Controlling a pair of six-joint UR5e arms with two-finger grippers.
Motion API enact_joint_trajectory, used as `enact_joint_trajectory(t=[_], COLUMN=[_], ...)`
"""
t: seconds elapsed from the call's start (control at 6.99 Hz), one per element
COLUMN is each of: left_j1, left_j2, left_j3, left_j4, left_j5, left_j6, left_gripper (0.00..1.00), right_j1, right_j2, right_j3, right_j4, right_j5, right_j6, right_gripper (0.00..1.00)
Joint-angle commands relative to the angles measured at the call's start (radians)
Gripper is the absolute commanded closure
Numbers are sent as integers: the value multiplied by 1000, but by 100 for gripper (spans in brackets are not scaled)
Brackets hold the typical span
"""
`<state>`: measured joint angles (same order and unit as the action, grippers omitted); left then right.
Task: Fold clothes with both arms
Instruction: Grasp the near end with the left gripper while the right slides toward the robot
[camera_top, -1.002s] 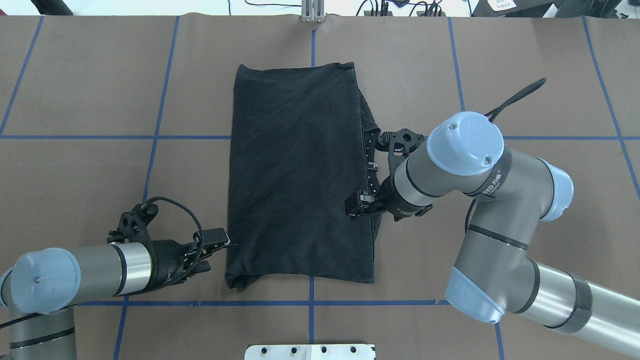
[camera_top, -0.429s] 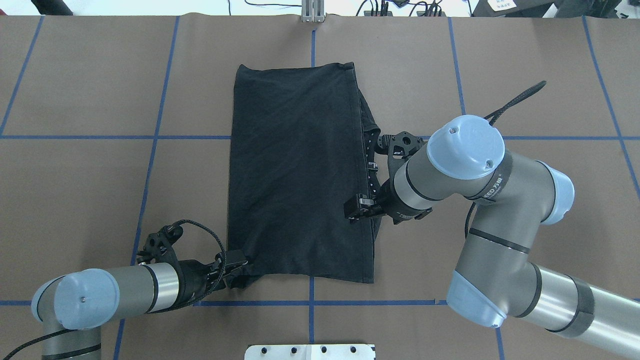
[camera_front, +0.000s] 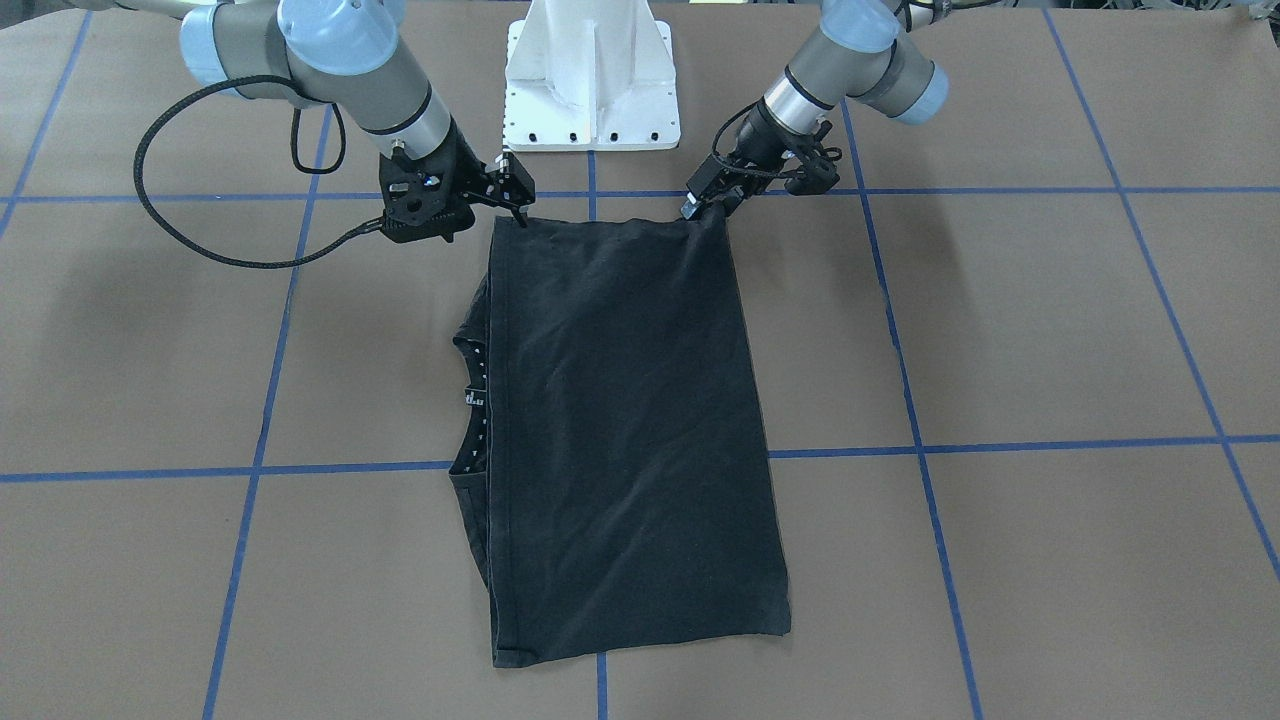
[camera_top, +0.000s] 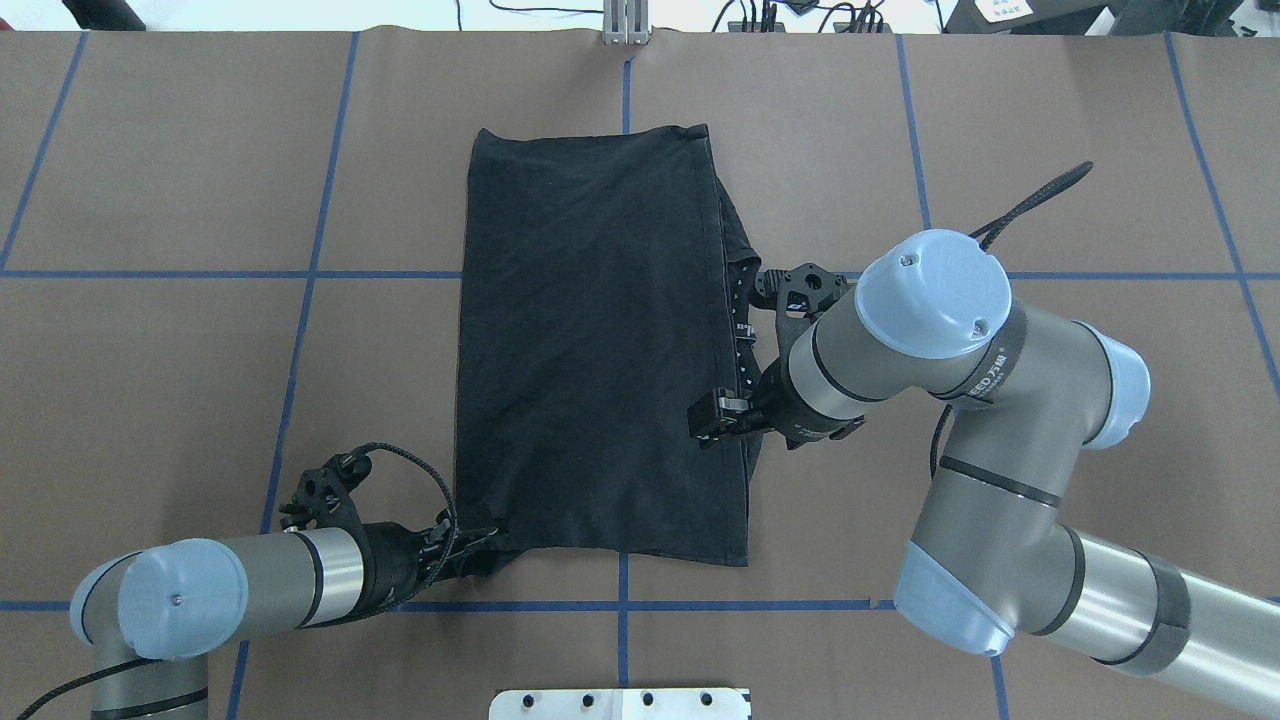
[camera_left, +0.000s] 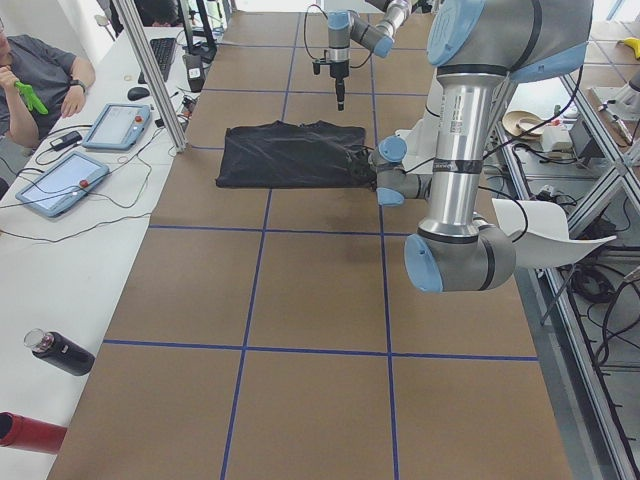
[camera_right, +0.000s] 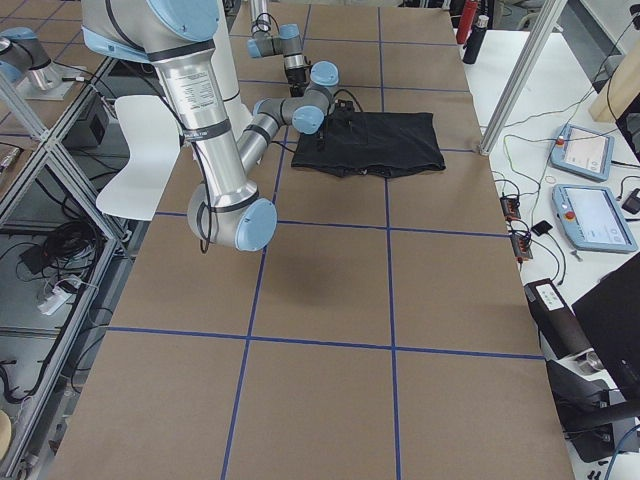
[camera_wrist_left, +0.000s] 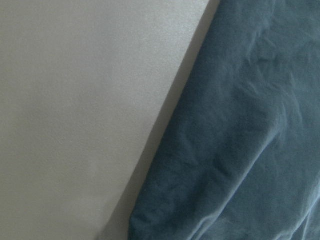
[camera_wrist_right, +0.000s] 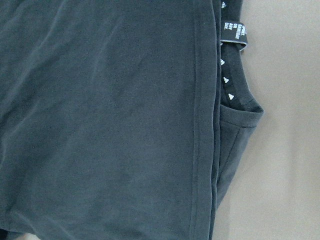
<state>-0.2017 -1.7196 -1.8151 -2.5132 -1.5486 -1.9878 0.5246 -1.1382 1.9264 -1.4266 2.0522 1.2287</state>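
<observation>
Two soft, limp layers of shirt lying flat, reaching from left gripper, just starting to close at one corner, to right gripper, spread, poised above the next. Light, floppy: best pinched at corners.

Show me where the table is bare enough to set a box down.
Bare: the table squares left of the T-shirt, and the far-right squares beyond the right arm. Crowded: the near side, where the left claw meets the shirt's near-left corner and the right claw hangs at its right edge.
</observation>
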Motion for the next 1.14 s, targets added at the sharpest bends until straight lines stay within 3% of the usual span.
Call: enact_joint_trajectory(t=[0.0, 0.14, 0.43, 0.86, 1.0], left_j1=[1, 1, -5, -13, -15], left_j2=[-3, -12, -18, -14, -14], left_j3=[0, -3, -6, -20, -20], left_j4=[1, 23, 28, 28, 28], left_j5=[-1, -1, -1, -1, -2], left_j6=[1, 1, 0, 1, 1], left_gripper=[37, 53, 97, 100, 100], right_j1=[0, -1, -2, -30, -91], right_j2=[-3, -11, -15, -12, -12], right_j3=[-1, -1, 0, 2, 2], right_j4=[0, 0, 0, 2, 8], right_j5=[0, -3, -4, -13, -93], right_j6=[0, 0, 1, 97, 168], right_gripper=[0, 0, 0, 0, 0])
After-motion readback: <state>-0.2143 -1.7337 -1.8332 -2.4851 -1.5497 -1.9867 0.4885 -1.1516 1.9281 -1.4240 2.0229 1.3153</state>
